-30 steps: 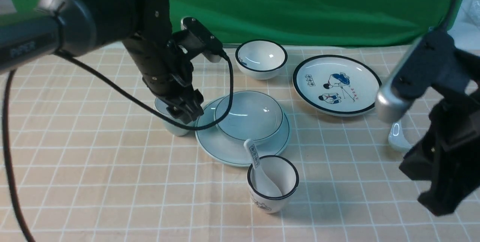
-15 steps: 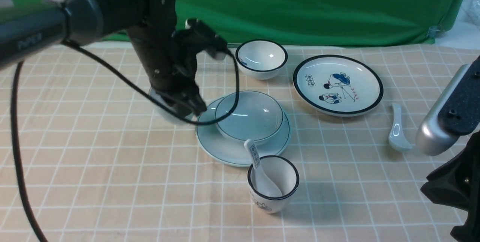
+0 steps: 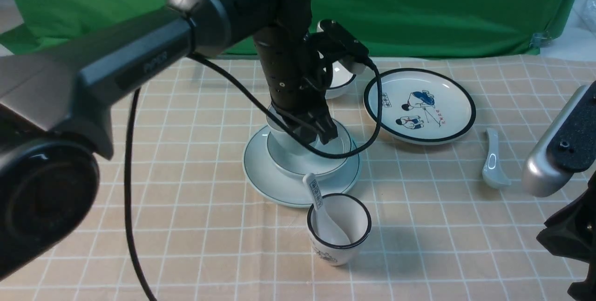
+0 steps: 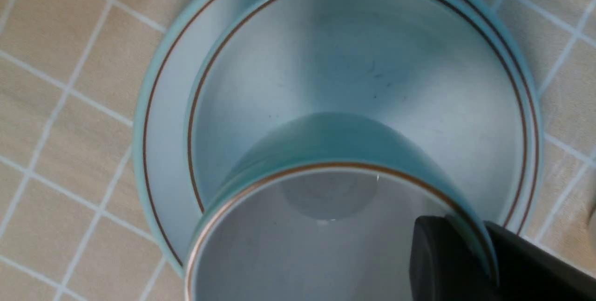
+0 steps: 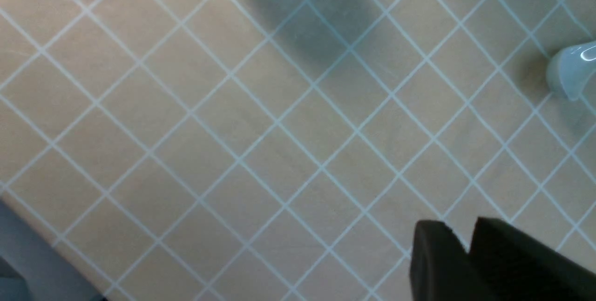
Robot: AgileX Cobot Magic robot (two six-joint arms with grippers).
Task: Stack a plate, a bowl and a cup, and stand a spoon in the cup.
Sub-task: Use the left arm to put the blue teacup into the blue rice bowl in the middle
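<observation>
The pale blue-green plate lies mid-table with the shallow bowl on it. My left gripper is shut on the rim of the pale blue-green cup, one finger inside and one outside. It holds the cup upright, low over the bowl's left part; I cannot tell if they touch. The left wrist view shows the cup, the bowl, the plate and the gripper. The plain white spoon lies on the cloth at the right. My right gripper is partly open and empty, near the spoon.
A white black-rimmed cup with a blue-printed spoon stands just in front of the plate. A cartoon plate lies at the back right. A black-rimmed white bowl sits behind my left arm. The left arm's cable hangs over the bowl.
My left gripper lifted the cup from left of the plate and carried it right, to over the bowl. My right arm drew back to the right, uncovering the plain spoon.
</observation>
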